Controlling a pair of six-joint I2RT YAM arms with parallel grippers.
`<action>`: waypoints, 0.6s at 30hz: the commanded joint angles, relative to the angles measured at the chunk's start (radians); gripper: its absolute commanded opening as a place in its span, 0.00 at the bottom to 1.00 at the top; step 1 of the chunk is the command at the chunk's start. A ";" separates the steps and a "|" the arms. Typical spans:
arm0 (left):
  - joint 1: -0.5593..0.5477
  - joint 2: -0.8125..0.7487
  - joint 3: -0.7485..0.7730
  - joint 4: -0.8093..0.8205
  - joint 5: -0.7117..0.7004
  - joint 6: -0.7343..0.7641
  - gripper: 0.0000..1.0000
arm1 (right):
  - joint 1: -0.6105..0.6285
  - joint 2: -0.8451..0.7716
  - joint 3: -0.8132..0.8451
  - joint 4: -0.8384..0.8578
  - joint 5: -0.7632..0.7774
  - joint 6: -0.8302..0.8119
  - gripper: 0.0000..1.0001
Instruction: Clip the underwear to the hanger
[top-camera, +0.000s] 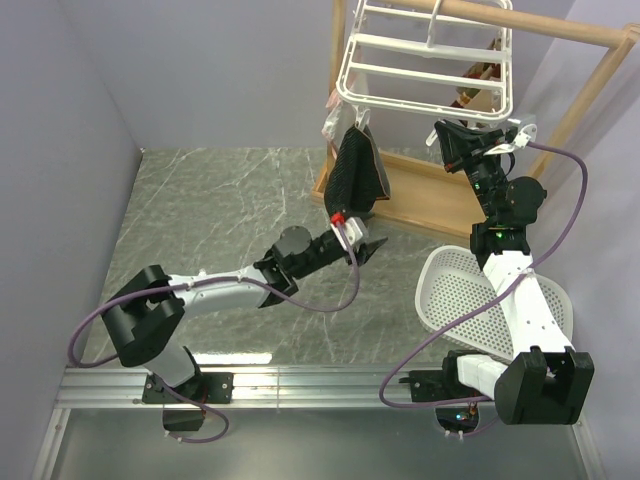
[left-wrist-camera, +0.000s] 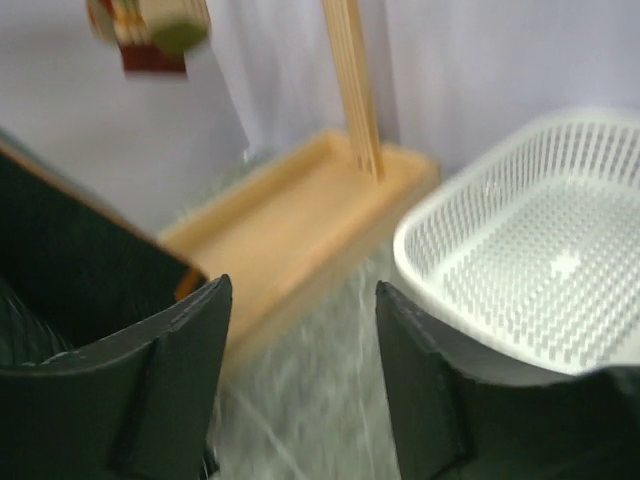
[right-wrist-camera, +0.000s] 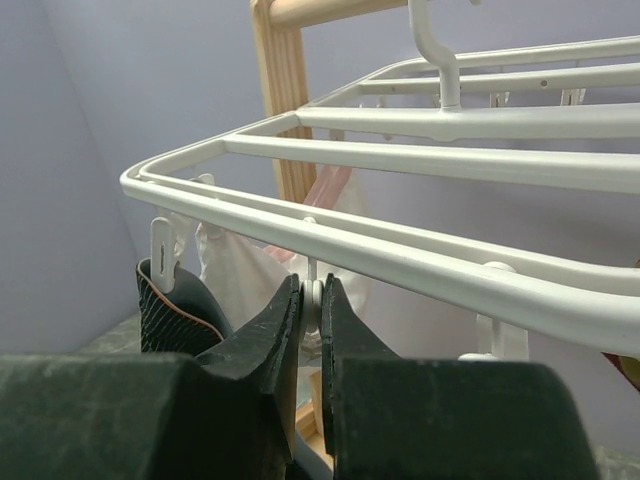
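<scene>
The white hanger (top-camera: 425, 60) hangs from a wooden rod; its bars fill the right wrist view (right-wrist-camera: 420, 160). The black underwear (top-camera: 358, 170) dangles bunched from a clip at the hanger's near left corner, and shows in the right wrist view (right-wrist-camera: 170, 310) with its orange trim and in the left wrist view (left-wrist-camera: 70, 260). My left gripper (top-camera: 362, 246) is open and empty just below the underwear's lower end; its jaws (left-wrist-camera: 305, 290) stand wide apart. My right gripper (top-camera: 470, 140) is shut on a small white clip (right-wrist-camera: 312, 298) under the hanger's front bar.
A light wooden frame with a tray base (top-camera: 430, 205) holds the hanger's rod. A white perforated basket (top-camera: 455, 290) lies at the right, near the right arm. A whitish pouch (right-wrist-camera: 240, 270) and a brown item (top-camera: 472, 95) hang from other clips.
</scene>
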 joint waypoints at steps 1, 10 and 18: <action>-0.020 0.008 -0.063 0.031 -0.044 0.056 0.66 | 0.010 -0.008 0.053 -0.004 0.024 -0.013 0.00; -0.021 0.164 -0.044 0.173 -0.099 0.122 0.79 | 0.014 -0.020 0.056 -0.019 0.035 -0.021 0.00; -0.034 0.301 0.029 0.228 -0.190 0.149 0.86 | 0.014 -0.023 0.056 -0.027 0.036 -0.017 0.00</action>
